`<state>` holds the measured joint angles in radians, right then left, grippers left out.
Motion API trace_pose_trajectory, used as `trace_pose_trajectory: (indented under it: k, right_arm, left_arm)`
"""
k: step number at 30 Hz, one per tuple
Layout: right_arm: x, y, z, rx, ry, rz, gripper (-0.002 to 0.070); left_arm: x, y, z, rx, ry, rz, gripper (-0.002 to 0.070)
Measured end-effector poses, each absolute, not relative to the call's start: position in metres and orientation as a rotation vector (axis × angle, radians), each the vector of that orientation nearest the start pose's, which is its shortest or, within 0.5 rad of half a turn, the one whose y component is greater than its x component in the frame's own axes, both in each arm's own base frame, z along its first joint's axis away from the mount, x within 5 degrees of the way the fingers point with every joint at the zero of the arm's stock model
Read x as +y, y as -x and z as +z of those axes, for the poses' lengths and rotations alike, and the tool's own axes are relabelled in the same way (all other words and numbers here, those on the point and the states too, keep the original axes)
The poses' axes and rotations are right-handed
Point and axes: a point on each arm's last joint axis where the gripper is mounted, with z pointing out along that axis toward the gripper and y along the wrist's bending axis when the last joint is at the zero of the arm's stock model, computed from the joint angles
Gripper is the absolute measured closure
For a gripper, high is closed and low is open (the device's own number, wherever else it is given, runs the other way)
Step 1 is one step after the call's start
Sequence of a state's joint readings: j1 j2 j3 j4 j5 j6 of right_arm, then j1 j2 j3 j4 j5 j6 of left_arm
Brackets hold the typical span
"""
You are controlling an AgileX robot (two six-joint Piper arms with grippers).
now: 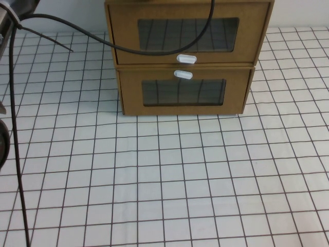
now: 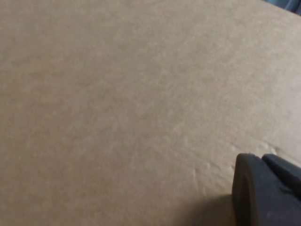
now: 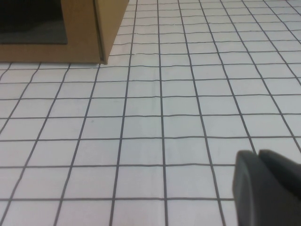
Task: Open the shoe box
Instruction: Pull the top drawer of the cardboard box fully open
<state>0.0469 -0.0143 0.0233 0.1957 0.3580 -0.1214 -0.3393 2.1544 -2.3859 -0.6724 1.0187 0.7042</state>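
Approach step: left gripper (image 2: 263, 162) pressed together close over shoe box (image 1: 126, 41) cardboard, right gripper (image 3: 259, 155) pressed together above desk (image 1: 205, 180) off the box's front corner; next, reach a white tab (image 1: 186, 58).

At twelve o'clock on the table (image 1: 180, 180), the upper shoe box (image 1: 123, 36) sits on the lower shoe box (image 1: 131, 90). The left gripper (image 2: 262, 169) is close against a cardboard face. The right gripper (image 3: 258, 160) is over the table, at five o'clock from the boxes.

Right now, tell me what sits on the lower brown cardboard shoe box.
A second windowed brown cardboard box with a white tab, covering the lower box's top. Left gripper over cardboard; right gripper, shut, over the gridded table.
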Motion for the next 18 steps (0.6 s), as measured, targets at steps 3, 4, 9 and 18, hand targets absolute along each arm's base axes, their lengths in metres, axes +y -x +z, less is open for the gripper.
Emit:
trace_pose_trajectory:
  k: [3, 4, 9, 18]
  right_arm:
    - [0.009, -0.052, 0.174, 1.846, 0.034, 0.139, 0.0689]
    - [0.009, -0.052, 0.174, 1.846, 0.034, 0.139, 0.0690]
    - [0.009, -0.053, 0.177, 1.817, 0.022, 0.146, 0.0689]
    - [0.005, -0.056, 0.203, 1.511, -0.333, 0.463, 0.0689]
  left_arm:
    - [-0.206, -0.441, 0.394, 1.877, -0.964, -0.614, 0.0679]
    - [-0.206, -0.441, 0.394, 1.876, -0.963, -0.614, 0.0678]
    - [-0.206, -0.442, 0.394, 1.872, -0.958, -0.612, 0.0678]
    - [-0.206, -0.442, 0.394, 1.872, -0.957, -0.612, 0.0678]
